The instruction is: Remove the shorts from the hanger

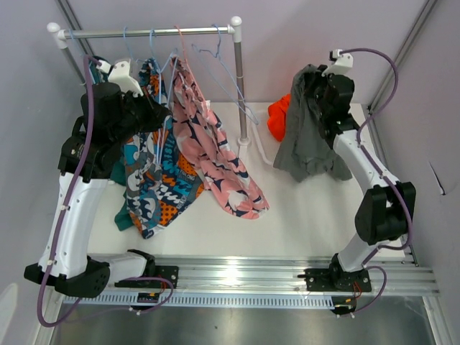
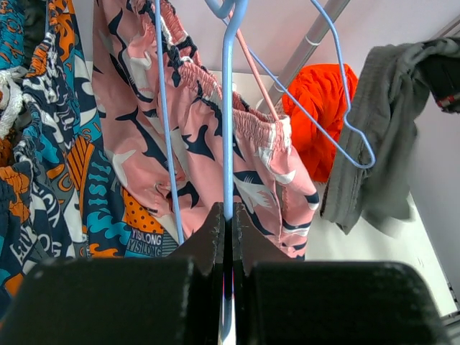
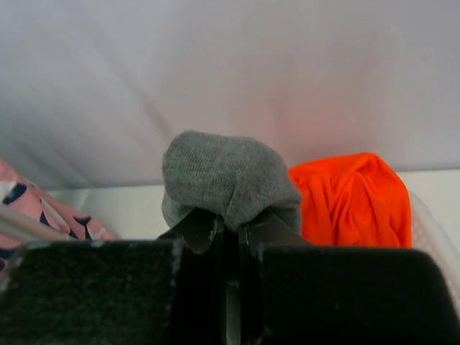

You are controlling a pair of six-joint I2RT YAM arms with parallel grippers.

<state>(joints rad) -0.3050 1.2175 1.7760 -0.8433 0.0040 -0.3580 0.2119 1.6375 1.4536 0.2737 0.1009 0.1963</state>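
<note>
shorts of soft grey cloth (image 1: pixel 305 136) hang bunched in the right claw (image 3: pixel 230 224), which is clamped shut on them above the white desk (image 1: pixel 302 215). the left claw (image 2: pixel 227 219) pinches a light blue wire hanger (image 2: pixel 227 108) beside pink printed shorts (image 2: pixel 194 129). the grey pair is best lowered beside the bright orange shorts (image 1: pixel 279 118), well clear of the metal rail (image 1: pixel 151 31), before the claw lets go.

The top camera is looking down from high up behind both arms at the whole table (image 1: pixel 302 215). The left wrist camera is sitting close behind the left gripper (image 2: pixel 226 212), looking forward past it. The right one is doing the same behind the right gripper (image 3: pixel 228 219). All three are seeing the orange shorts (image 3: pixel 352 198) ahead.
</note>
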